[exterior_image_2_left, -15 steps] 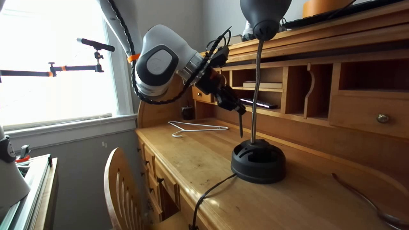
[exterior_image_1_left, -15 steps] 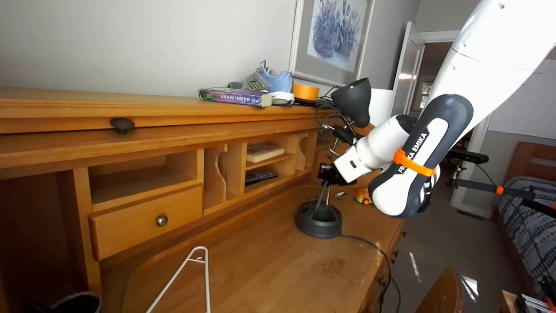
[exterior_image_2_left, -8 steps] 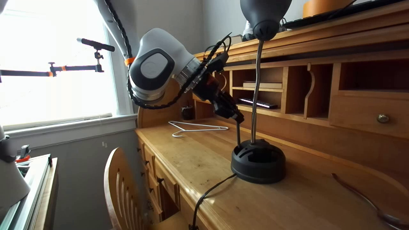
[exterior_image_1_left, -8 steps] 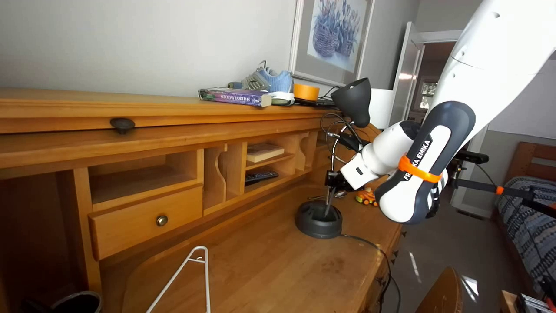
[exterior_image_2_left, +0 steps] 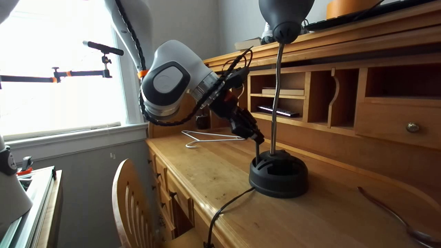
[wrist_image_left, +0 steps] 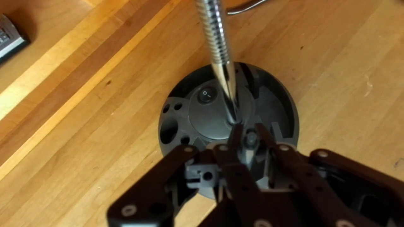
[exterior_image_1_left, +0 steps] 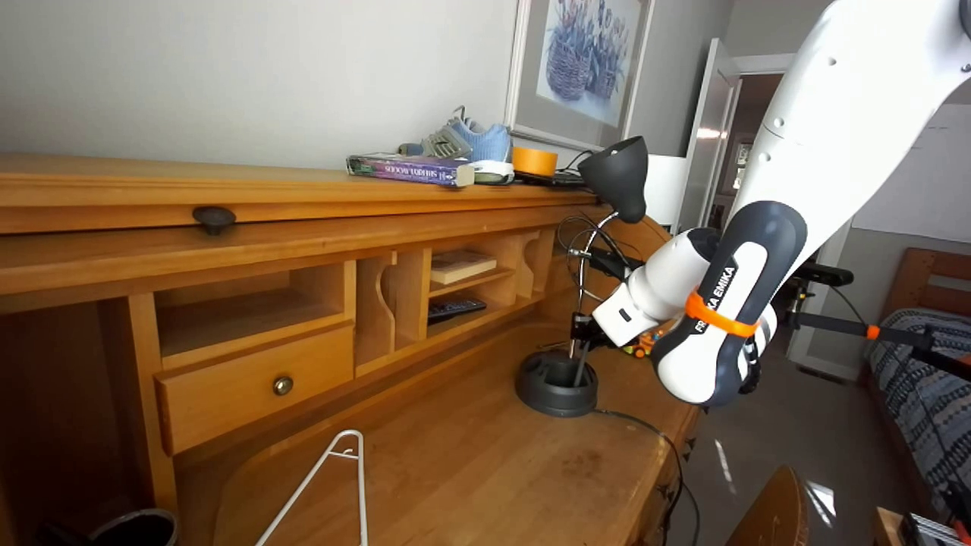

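Desk below, rod in pincer

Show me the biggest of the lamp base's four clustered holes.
The wide hole at the left of the lamp base in the wrist view, below two of the three much smaller ones.

Gripped nearly upright, a slim dark stick has its lower end inside the lamp base.

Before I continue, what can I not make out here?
Rod, lower tip: hidden by base, in an exterior view.
Part of base: behind claw, in wrist view.
Toy: partly behind arm, in an exterior view.
Remote: buttons too small, in an exterior view.
Hanger: cut by bottom edge, in an exterior view.
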`<act>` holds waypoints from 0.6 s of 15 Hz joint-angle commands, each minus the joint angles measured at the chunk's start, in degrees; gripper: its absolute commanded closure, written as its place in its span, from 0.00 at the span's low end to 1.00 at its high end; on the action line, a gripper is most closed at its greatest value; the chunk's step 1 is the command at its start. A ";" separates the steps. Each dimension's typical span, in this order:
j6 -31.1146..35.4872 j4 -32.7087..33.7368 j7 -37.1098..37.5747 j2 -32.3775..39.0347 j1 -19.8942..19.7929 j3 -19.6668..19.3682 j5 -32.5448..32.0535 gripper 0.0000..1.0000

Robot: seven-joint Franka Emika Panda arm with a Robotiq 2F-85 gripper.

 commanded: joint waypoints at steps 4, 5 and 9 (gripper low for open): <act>-3.09 4.58 0.57 4.99 -0.66 0.64 2.31 0.96; -3.55 4.90 0.82 5.36 -0.65 0.63 2.06 0.96; -5.83 6.24 1.65 6.46 -0.65 0.16 1.18 0.96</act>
